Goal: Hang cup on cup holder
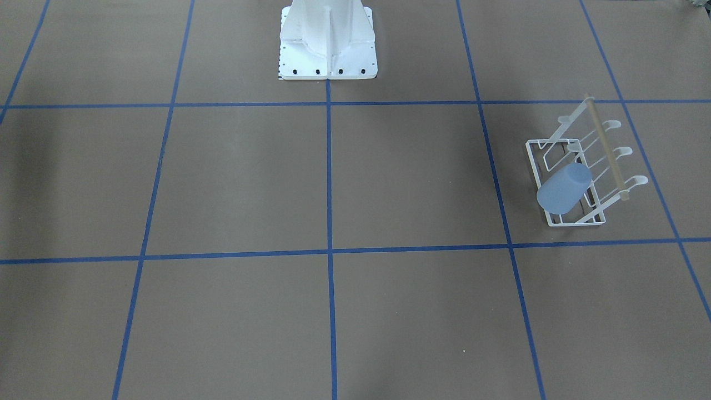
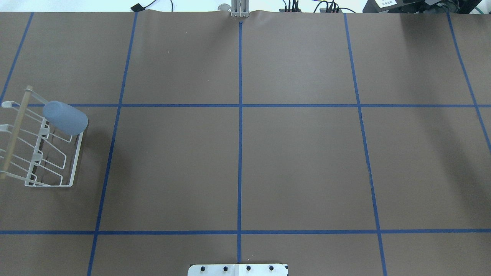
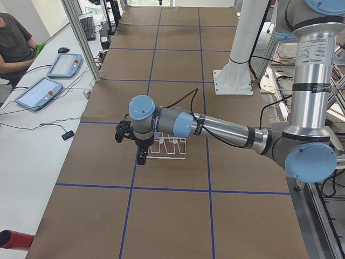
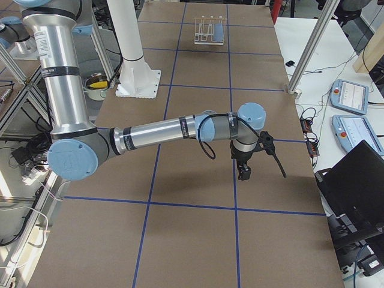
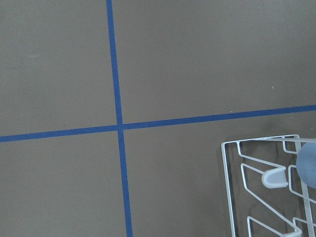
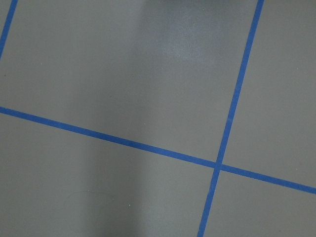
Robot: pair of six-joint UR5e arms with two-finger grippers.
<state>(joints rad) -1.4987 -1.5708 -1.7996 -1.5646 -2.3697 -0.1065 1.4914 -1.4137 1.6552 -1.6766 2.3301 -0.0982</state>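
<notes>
The light-blue cup sits tilted over a slanted prong at one end of the white wire cup holder, clear of the table. Both show in the overhead view, the cup on the cup holder at the table's left edge. The left wrist view shows the rack's corner and a sliver of the cup. My left gripper hangs just over the rack in the exterior left view; it is open. My right gripper hovers over bare table, far from the rack; it is open.
The table is brown with a blue tape grid. The robot's white base stands at the robot's edge of the table. An operator and tablets are beside the table. A laptop lies off the table's side.
</notes>
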